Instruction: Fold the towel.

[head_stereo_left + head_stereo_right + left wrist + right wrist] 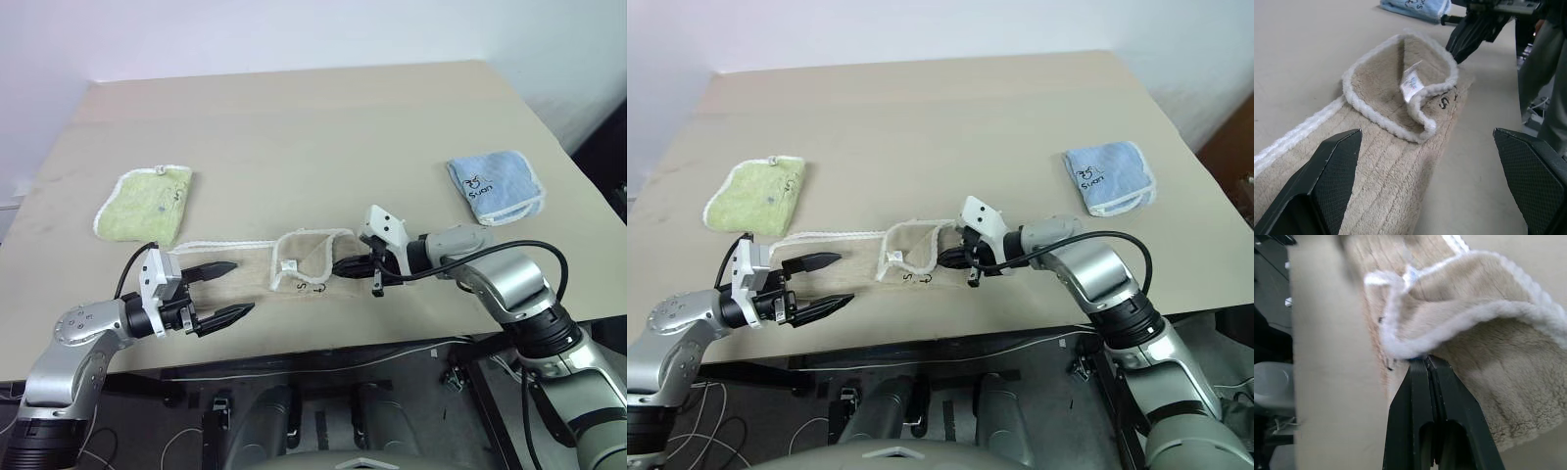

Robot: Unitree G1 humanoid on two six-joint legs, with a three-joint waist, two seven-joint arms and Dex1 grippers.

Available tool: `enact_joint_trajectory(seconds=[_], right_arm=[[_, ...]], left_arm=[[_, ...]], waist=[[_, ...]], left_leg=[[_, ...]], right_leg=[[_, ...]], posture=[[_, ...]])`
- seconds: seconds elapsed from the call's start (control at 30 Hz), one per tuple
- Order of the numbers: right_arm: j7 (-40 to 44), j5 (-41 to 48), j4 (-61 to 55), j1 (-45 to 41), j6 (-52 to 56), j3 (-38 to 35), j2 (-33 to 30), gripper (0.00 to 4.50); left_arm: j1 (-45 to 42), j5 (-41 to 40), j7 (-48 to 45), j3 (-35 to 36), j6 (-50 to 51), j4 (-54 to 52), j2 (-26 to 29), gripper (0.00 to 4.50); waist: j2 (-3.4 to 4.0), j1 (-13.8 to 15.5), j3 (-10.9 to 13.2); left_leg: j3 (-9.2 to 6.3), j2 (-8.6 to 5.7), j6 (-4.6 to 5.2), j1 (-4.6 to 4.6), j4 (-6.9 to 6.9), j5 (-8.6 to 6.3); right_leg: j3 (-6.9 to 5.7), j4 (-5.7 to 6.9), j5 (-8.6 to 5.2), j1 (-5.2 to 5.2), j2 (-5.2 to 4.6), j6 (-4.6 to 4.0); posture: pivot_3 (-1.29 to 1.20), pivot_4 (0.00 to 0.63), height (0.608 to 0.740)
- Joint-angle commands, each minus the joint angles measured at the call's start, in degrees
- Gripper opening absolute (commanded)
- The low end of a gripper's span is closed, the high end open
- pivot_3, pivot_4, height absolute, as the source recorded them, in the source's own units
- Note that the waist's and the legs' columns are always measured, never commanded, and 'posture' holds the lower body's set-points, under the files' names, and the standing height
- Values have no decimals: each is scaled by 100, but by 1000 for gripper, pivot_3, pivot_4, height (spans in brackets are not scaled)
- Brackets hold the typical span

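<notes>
Right wrist view: right pincer (1426, 363) is pressing its two fingers together at the white-stitched edge of the towel (1488, 328); whether any cloth is actually sitting between the tips is hard to tell, since they are meeting just under the hem.
Towel place: towel is lying near the front edge of the table (323, 127), stretched left to right between the two arms, with its right end already curling back over itself and showing a small white loop (1411, 84) and black mark (1444, 102).
Left pincer: left pincer (221, 292) is hanging spread wide over the towel's left end, gripping nothing.
Risk, thin grip: fingertips are looking as if they are catching only the hem, so the cloth is likely slipping free once the arm is pulling.
Risk, loose end: with the left end unheld, the whole towel is liable to be dragging along the table instead of folding.
Risk, table edge: towel is lying close to the near edge, so a sideways tug may be sending part of it off.
Risk, crooked fold: curled flap is sitting skewed, so edges may be landing misaligned.
Neighbours: green cloth (145, 201) is resting right beside the towel's left end; blue cloth (495, 185) is resting well apart, so unlikely to be disturbed.
</notes>
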Motion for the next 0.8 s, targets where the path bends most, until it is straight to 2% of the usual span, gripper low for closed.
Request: enact_joint_trajectory(seconds=[0.03,0.33,0.5,0.6,0.7,0.8], right_arm=[[14,-119,113,-222,-271,4,236,25],[-136,-323,774,-958,-439,135,1276,25],[-198,-566,912,-970,-720,278,1532,25],[-263,-420,908,-900,-869,-32,1634,25],[-336,193,483,-663,-538,-765,1612,25],[-519,34,504,-512,-403,-705,1540,25]], left_arm=[[100,-24,-2,180,-156,-145,6,4500],[170,-46,136,145,-139,-322,-56,4500],[182,-216,258,212,33,-548,-81,4500],[137,-344,379,309,77,-642,-138,4500],[-94,-561,538,381,241,-659,-190,4500],[-286,-513,543,340,261,-526,-186,4500]], waist=[[0,-15,0],[-1,-4,-1],[-2,-8,-1],[-2,-18,-1],[-2,22,-1],[-4,0,-3]], left_leg=[[0,0,0,1,0,0],[-2,0,-5,5,2,3],[-2,-2,-5,5,1,3],[-2,-2,-6,5,1,4],[-5,-2,-7,6,1,4],[-6,-2,-7,7,4,4]], right_leg=[[1,1,0,0,2,0],[-1,9,1,-4,6,1],[-1,11,4,-4,6,5],[-1,12,5,-4,9,7],[-3,14,11,-3,11,19],[-4,13,12,-2,11,20]], posture=[[0,150,740],[0,150,740],[0,150,740],[0,150,740],[0,150,740],[0,150,740]])
